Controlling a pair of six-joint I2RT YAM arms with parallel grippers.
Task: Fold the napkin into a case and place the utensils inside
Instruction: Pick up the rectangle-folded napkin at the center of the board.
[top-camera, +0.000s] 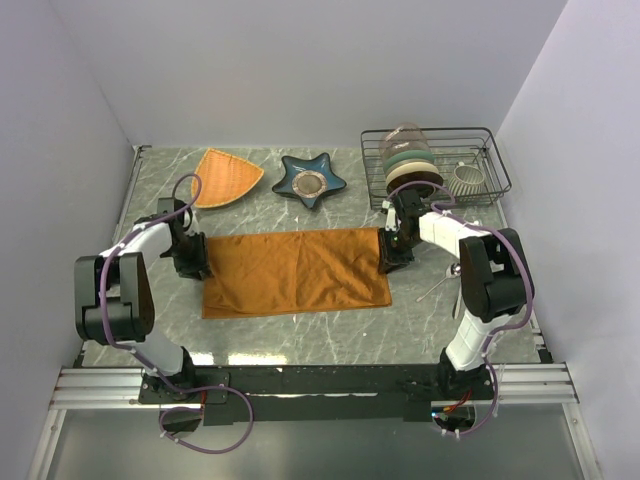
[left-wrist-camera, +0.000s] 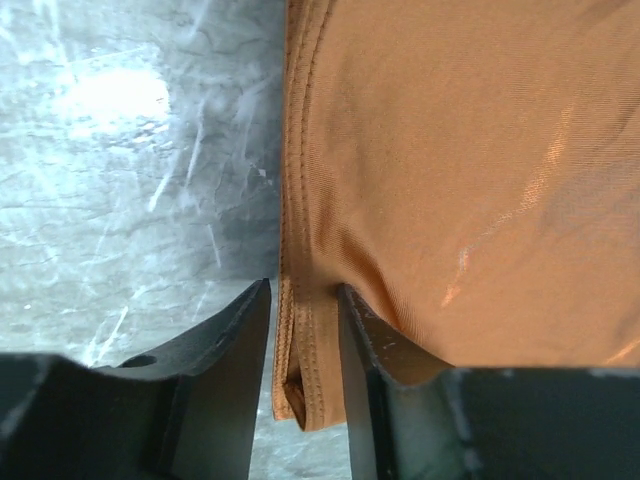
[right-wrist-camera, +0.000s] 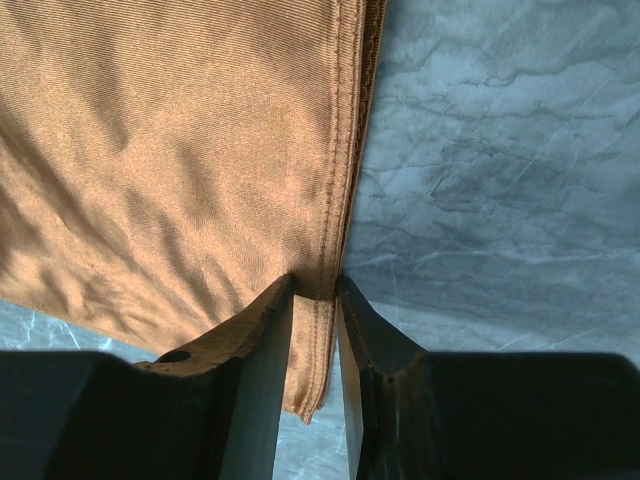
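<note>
The rust-orange napkin (top-camera: 295, 270) lies flat on the marble table as a wide rectangle, doubled at its edges. My left gripper (top-camera: 197, 262) is at the middle of its left edge, and the left wrist view shows the jaws (left-wrist-camera: 305, 300) still open around the doubled hem (left-wrist-camera: 300, 340). My right gripper (top-camera: 392, 255) is at the middle of the right edge, and its jaws (right-wrist-camera: 316, 290) are part open around the stitched hem (right-wrist-camera: 335, 200). The two silver utensils (top-camera: 445, 280) lie on the table to the right of the napkin, beside the right arm. No narrow case shows.
A lighter orange woven triangular plate (top-camera: 226, 178) and a blue star-shaped dish (top-camera: 310, 182) sit at the back. A wire rack (top-camera: 490, 150) at the back right holds stacked dishes and a ribbed cup (top-camera: 466, 179). White walls enclose the table.
</note>
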